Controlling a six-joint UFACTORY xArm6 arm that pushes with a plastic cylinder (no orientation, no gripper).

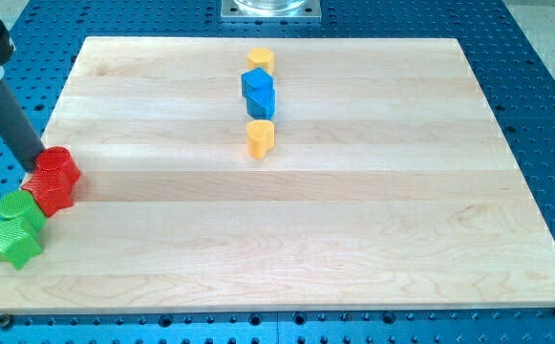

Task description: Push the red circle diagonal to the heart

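Note:
The red circle (53, 179) lies at the board's left edge, about mid-height in the view. My tip (35, 163) is at the red circle's upper-left side, touching it or very nearly. The yellow heart (261, 138) lies far to the right, near the board's middle, below a blue block (258, 93). The dark rod slants up from the tip to the view's top left.
A second yellow block (261, 60) lies just above the blue block, near the board's top edge. Two green blocks (15, 227) sit against a red star's lower-left side at the wooden board's (353, 239) left edge; the lower one looks star-shaped.

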